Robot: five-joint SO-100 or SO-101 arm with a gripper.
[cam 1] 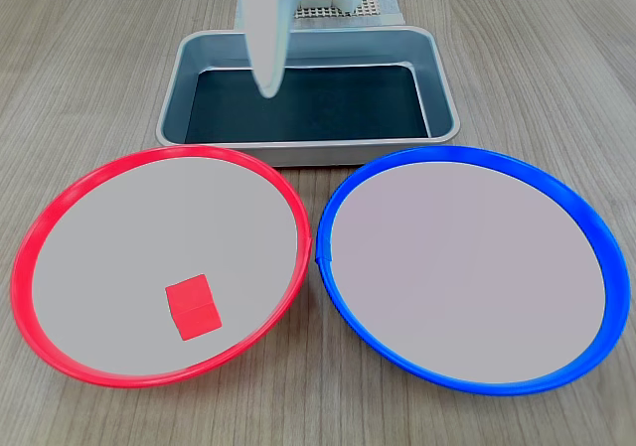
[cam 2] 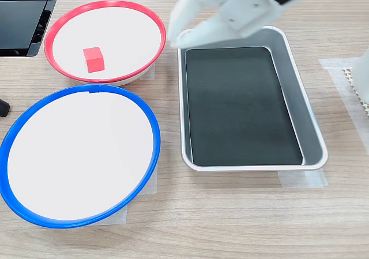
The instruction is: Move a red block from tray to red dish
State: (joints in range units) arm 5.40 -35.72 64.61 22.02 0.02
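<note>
Red block in the red dish, tray bare

The gripper (cam 2: 183, 35) hangs closed and empty over the tray (cam 2: 311, 126); the red block (cam 2: 93, 59) lies well apart, toward the second exterior view's left, inside the red dish (cam 2: 69, 10).

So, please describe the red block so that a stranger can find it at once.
Two large round dishes sit in front of a grey metal tray. In the red dish, not the blue-rimmed dish, lies the red block, a small cube and the only thing inside either dish.

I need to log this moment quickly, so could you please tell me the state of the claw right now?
Claw: closed and holding nothing, above the tray's edge; the red block already lies in the red dish.
</note>
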